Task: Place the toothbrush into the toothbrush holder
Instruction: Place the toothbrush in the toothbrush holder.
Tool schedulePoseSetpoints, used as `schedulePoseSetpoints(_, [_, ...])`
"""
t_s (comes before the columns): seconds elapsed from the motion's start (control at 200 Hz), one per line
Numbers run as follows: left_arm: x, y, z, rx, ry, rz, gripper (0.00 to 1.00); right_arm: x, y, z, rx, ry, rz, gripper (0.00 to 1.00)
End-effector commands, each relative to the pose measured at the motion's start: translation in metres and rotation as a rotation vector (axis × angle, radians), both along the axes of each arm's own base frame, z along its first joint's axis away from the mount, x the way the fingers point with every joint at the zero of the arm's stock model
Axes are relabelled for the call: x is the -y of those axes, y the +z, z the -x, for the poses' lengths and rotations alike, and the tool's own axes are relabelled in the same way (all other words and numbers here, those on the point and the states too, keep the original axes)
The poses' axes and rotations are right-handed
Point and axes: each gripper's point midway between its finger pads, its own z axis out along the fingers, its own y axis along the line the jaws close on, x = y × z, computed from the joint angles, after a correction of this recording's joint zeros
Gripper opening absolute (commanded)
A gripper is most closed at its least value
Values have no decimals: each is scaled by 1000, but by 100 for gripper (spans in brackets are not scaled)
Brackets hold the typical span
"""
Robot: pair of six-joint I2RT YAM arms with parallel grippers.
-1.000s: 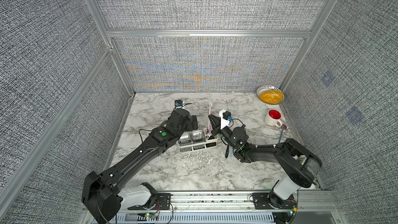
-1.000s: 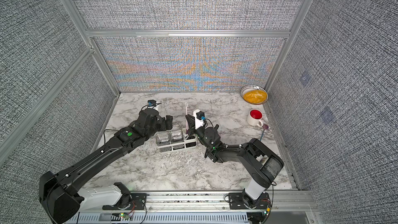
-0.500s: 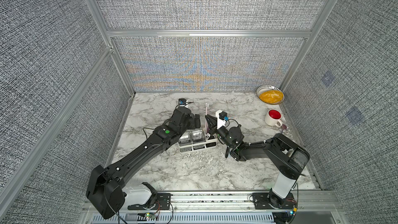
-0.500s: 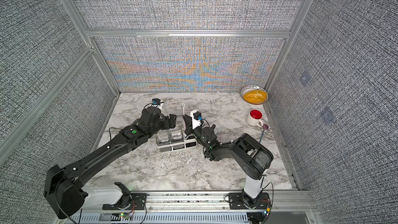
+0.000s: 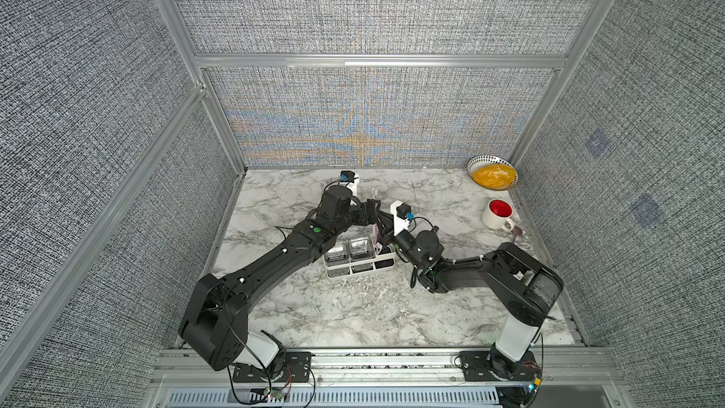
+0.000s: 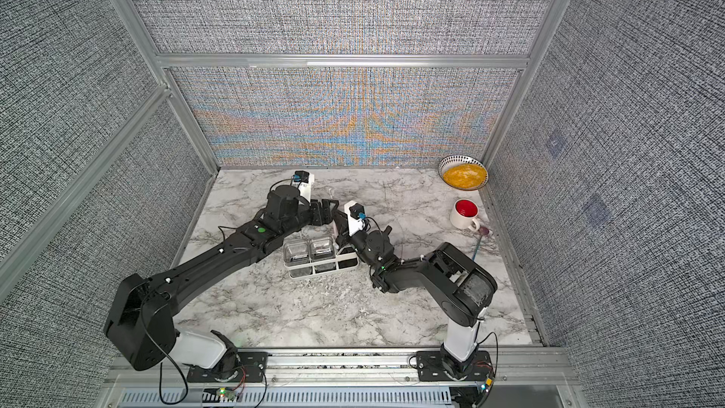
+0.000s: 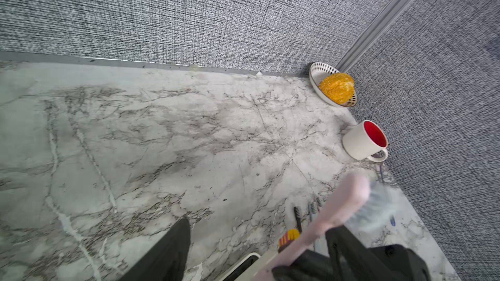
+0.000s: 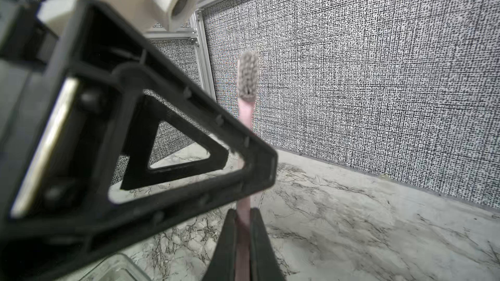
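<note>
Right tool (image 8: 243, 228) clamped one toothbrush (image 8: 245, 120), upright at cupless end of one toothbrush holder (image 5: 355, 268). Left tool (image 7: 258, 225): jaws stood apart around handle. Table (image 5: 353, 315) front lay open. One mug (image 5: 497, 213), one bowl (image 5: 492, 176) hugged far-right edge.

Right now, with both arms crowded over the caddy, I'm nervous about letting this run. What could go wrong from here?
1. The right gripper is shut on the pink toothbrush, and the open left gripper sits right beside it: a finger could knock the brush askew or strike the other gripper.
2. In both top views the brush's lower end is barely discernible, so alignment with the toothbrush holder is unclear; it might catch the rim or tip the holder.
</note>
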Motion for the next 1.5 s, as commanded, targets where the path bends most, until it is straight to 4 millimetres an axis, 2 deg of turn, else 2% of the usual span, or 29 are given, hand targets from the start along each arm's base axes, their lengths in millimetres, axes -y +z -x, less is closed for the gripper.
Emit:
schedulePoseSetpoints(0.0, [14,17,-2,44,-54,71,68,-3,-2,1,4,11,26,2])
schedulePoseSetpoints(0.065, [16,15,-3,38,-63,75,55,-3,-3,1,4,8,30,2])
schedulePoseSetpoints(0.135, [18,13,-3,34,-72,81,48,-2,-2,1,6,6,31,2])
schedulePoseSetpoints(0.315, [20,10,-3,30,-83,89,32,-4,-2,1,9,9,39,2])
schedulePoseSetpoints(0.435, [23,11,-1,29,-103,91,26,-4,-3,1,10,9,48,2])
schedulePoseSetpoints(0.505, [24,9,-1,26,-109,88,19,-4,-3,1,13,10,56,2])
schedulePoseSetpoints(0.6, [24,6,-2,22,-108,86,16,-5,-3,1,15,10,65,2])
schedulePoseSetpoints(0.67, [24,5,-2,19,-107,87,8,-4,-3,1,15,8,71,2])
schedulePoseSetpoints(0.996, [24,5,0,26,-111,93,5,-5,-4,2,18,10,82,2])
schedulePoseSetpoints(1.051, [24,6,0,31,-112,91,4,-5,-4,2,18,10,82,7])
schedulePoseSetpoints(1.156, [23,7,1,39,-121,76,3,-5,1,3,25,8,73,25])
schedulePoseSetpoints(1.311, [27,7,4,67,-169,38,2,-2,9,6,37,4,63,40])
schedulePoseSetpoints(1.491, [27,4,3,77,-177,8,1,3,19,9,46,-4,58,47])
